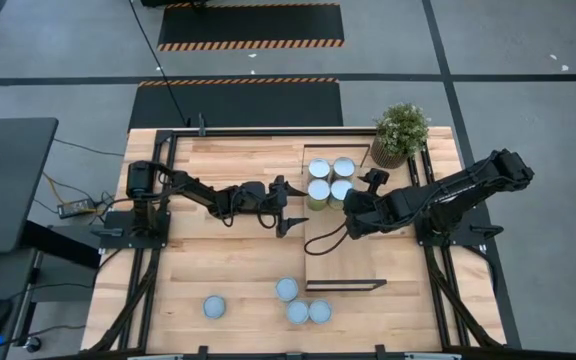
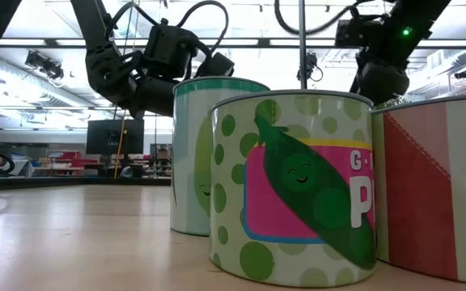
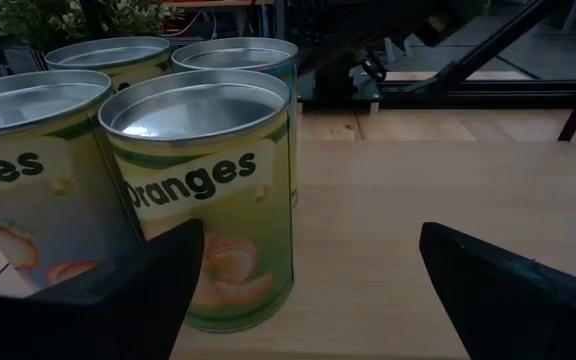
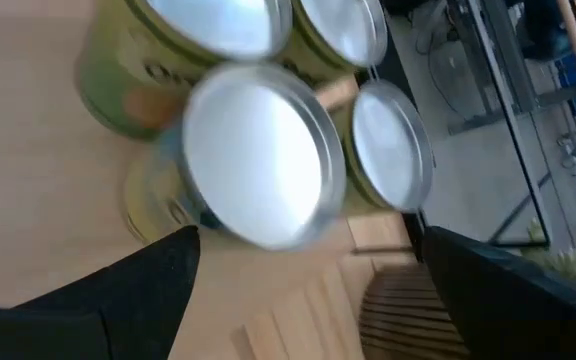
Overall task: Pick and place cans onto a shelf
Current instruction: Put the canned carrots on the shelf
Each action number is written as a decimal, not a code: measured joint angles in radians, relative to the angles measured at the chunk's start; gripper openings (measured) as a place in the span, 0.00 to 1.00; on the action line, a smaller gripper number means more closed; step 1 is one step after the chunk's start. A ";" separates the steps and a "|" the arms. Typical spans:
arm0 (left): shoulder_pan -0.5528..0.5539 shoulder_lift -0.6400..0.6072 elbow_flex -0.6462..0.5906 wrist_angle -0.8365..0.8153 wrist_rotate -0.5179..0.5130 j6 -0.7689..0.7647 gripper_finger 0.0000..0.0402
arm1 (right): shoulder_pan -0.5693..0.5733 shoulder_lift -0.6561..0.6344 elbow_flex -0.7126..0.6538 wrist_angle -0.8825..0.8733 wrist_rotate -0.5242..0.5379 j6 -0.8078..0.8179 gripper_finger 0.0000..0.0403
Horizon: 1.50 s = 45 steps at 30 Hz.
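Observation:
Four cans [image 1: 329, 180] with pale round tops stand in a tight group at the far end of the light-wood shelf [image 1: 346, 255]. Several more cans [image 1: 298, 305] stand upright on the table near its front edge. My left gripper [image 1: 285, 208] is open and empty beside the shelf's left edge. In the left wrist view [image 3: 308, 260] it faces the "Oranges" can [image 3: 208, 200], with its fingers short of it. My right gripper [image 1: 350, 207] hovers open and empty over the group. Its wrist view [image 4: 308, 250] looks down on the can tops [image 4: 260, 152].
A potted green plant [image 1: 400, 133] stands at the shelf's far right corner, close behind the cans. A dark metal frame [image 1: 346, 286] marks the shelf's near end. In the low view three front cans [image 2: 298, 190] fill the foreground, with both arms behind them.

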 joint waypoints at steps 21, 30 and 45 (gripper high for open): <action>0.000 0.000 0.000 0.000 0.000 -0.021 0.94 | -0.006 0.000 0.000 0.222 0.015 -0.157 0.97; 0.000 0.000 0.000 0.000 0.000 -0.020 0.94 | -0.029 0.000 0.000 0.133 -0.001 -0.107 0.97; 0.000 -0.001 0.000 0.000 0.000 -0.020 0.94 | -0.026 -0.001 0.000 -0.127 0.007 0.095 0.97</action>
